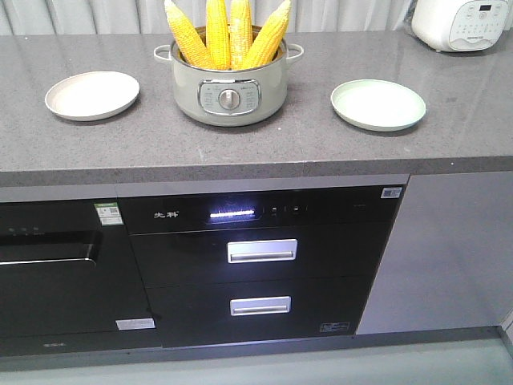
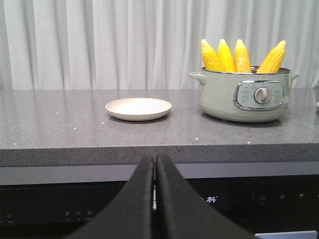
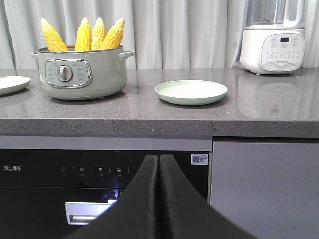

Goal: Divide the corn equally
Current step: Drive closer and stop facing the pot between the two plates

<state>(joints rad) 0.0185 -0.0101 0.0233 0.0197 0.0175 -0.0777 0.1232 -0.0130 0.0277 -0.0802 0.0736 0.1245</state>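
Note:
Several yellow cobs of corn [image 1: 228, 34] stand upright, tips up, in a pale green electric pot [image 1: 230, 90] at the middle back of the grey counter. The corn [image 2: 242, 56] and the pot [image 2: 245, 94] show at the right of the left wrist view; in the right wrist view the corn [image 3: 83, 35] and pot [image 3: 82, 74] are at the left. A beige plate [image 1: 91, 95] lies left of the pot, a light green plate [image 1: 377, 104] right of it. My left gripper [image 2: 155, 158] and right gripper [image 3: 159, 158] are shut and empty, low in front of the counter edge.
A white appliance [image 1: 462, 22] stands at the back right corner of the counter [image 1: 264, 144]. Below the counter are black built-in appliances with a lit display [image 1: 232, 214] and two drawer handles. White curtains hang behind.

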